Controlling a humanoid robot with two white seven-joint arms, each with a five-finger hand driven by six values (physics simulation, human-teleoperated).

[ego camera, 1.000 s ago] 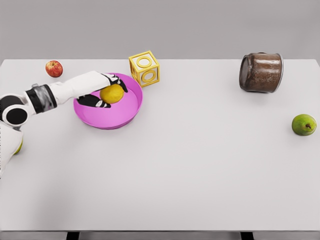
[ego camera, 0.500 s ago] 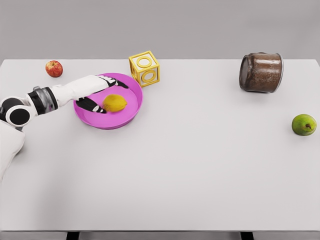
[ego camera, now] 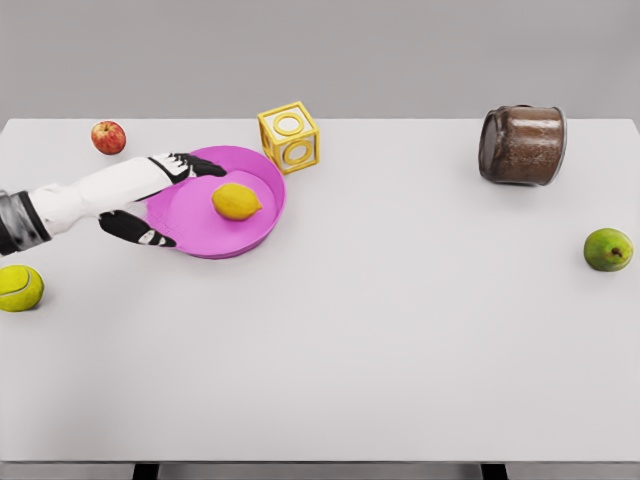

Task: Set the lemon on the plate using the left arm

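While my left hand (ego camera: pixel 150 200) sits at the plate's left edge, fingers spread and holding nothing, the lemon (ego camera: pixel 236 202) lies inside the pink plate (ego camera: pixel 200 235), clear of the fingers. I see a yellow cube (ego camera: pixel 289 137) just behind the plate, a red apple (ego camera: pixel 108 137) far left, a tennis ball (ego camera: pixel 19 288) near my arm. Brown jar (ego camera: pixel 523 145) and green pear (ego camera: pixel 608 249) sit well apart on the counter (ego camera: pixel 400 330), right side.

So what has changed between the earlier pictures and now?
The left hand let go of the lemon, which now lies in the pink plate. The hand, fingers open, has pulled back left to the plate's rim, uncovering a tennis ball. The apple, yellow cube, jar and pear stayed put.
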